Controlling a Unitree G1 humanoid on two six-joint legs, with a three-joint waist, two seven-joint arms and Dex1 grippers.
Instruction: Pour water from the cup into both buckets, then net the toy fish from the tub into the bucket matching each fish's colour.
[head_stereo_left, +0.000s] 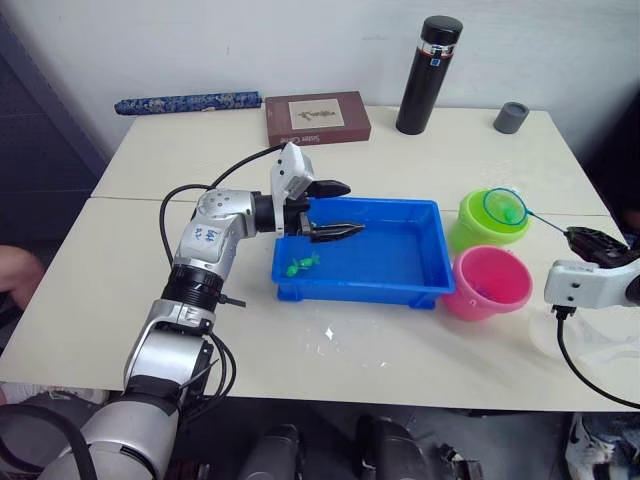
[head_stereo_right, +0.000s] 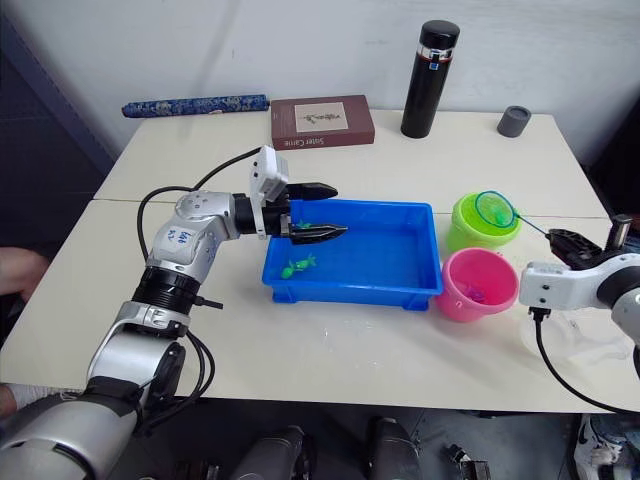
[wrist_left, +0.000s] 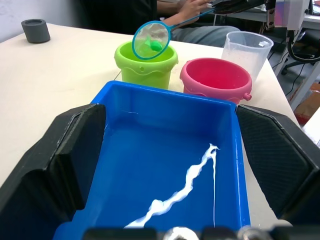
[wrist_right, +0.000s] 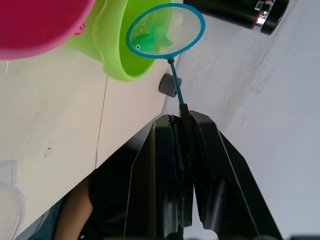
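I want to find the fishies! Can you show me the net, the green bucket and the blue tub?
net (wrist_right: 165, 31): right wrist view, mesh inside the hoop.
green bucket (head_stereo_left: 470, 232): left eye view, outer wall.
blue tub (head_stereo_left: 400, 262): left eye view, floor.

The tub (head_stereo_left: 420, 285) and both buckets, green (head_stereo_left: 466, 232) and pink (head_stereo_left: 490, 295), are glossy smooth plastic. The cup (wrist_left: 247, 50) is clear plastic. The net (wrist_right: 165, 30) is fine mesh. The table (head_stereo_left: 180, 160) is matt.

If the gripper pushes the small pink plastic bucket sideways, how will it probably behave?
The small pink plastic bucket looks light, so it would probably slide easily on the smooth table. It stands close to the lime green bucket, so it may bump it.
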